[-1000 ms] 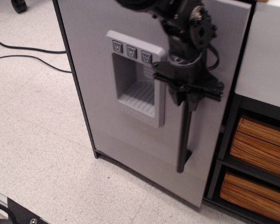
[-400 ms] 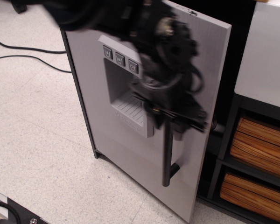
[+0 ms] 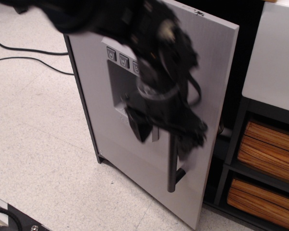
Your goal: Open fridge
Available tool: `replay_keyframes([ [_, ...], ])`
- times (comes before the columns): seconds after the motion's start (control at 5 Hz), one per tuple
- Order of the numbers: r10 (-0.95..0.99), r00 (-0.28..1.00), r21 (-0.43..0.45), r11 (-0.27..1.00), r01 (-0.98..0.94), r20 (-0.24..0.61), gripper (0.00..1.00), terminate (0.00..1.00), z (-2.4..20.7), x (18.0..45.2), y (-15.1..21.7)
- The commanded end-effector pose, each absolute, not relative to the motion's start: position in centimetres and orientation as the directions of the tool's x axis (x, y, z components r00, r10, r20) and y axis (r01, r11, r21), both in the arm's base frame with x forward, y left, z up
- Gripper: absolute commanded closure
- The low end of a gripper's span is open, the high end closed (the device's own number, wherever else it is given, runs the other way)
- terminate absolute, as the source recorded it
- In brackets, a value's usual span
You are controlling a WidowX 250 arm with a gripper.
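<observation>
The light-grey fridge door (image 3: 214, 72) stands ajar, its right edge swung out from the dark frame, with a black gap behind it. The recessed dispenser panel (image 3: 119, 84) with its buttons is partly hidden by my arm. The black bar handle (image 3: 172, 168) hangs vertically on the door's right side, and only its lower half shows. My gripper (image 3: 164, 137) is motion-blurred in front of the handle's upper part. Its fingers (image 3: 137, 127) look spread to either side of the bar, not clamped on it.
A white-topped cabinet (image 3: 274, 57) with wooden drawers (image 3: 269, 149) stands directly right of the fridge, close to the door's swing. Black cables (image 3: 24, 54) lie on the speckled floor to the left. A dark object (image 3: 12, 219) sits at the bottom-left corner.
The door swung out from nearly shut to ajar a second ago and has held still since. My gripper has spread off the handle and turned, shifting slightly left.
</observation>
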State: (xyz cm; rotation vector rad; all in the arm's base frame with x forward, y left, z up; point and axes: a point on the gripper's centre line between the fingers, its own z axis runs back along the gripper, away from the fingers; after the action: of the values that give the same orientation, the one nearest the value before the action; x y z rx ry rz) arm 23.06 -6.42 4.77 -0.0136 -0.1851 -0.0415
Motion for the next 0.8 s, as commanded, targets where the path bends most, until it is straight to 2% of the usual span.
replay_keyframes([
  [0.0,-0.053,0.983,0.014,0.999,0.051,0.175,0.00,0.00,2.6,25.4,-12.4],
  [0.2,-0.067,0.979,0.033,0.998,0.061,0.194,0.00,0.00,1.7,26.6,-14.9],
  [0.6,-0.040,0.976,0.033,0.999,0.034,0.215,0.00,0.00,1.1,30.4,-17.1],
])
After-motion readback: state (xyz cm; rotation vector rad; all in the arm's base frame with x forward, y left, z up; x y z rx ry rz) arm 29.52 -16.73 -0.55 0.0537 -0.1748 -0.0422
